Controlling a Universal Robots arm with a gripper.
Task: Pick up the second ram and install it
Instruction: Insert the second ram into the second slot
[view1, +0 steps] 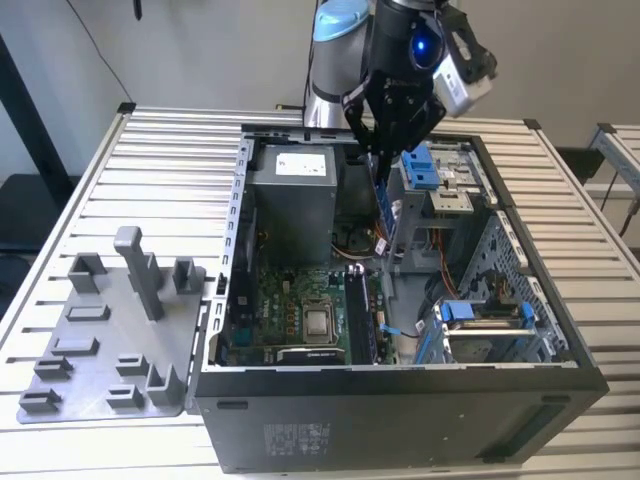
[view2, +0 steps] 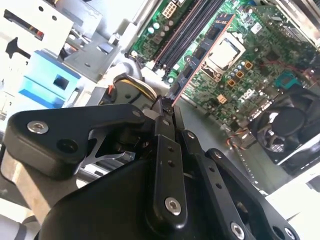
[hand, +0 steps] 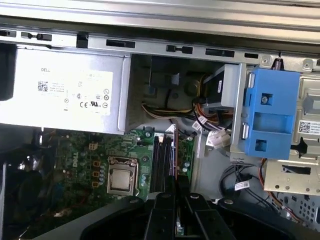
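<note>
In the exterior view my gripper (view1: 385, 150) hangs over the open computer case (view1: 400, 400), shut on the top end of the second ram (view1: 386, 215). The thin blue-green stick hangs upright, its lower end above the motherboard (view1: 290, 310). In the first wrist view the ram (view2: 202, 52) (hand: 174, 155) shows edge-on, in the second it shows its flat face, reaching out from between the black fingers (view2: 162, 150) (hand: 162, 210). It lines up over the dark memory slots (hand: 160, 160) (view2: 185, 35) beside the silver processor (hand: 122, 180). I cannot tell whether its lower edge touches a slot.
A grey power-supply box (view1: 290, 195) fills the case's back corner. Blue drive brackets (view1: 425, 170) and metal cages stand at the exterior view's right. A grey tray with upright pegs (view1: 110, 330) lies outside the case on the slatted table. Loose cables (hand: 200, 120) hang near the slots.
</note>
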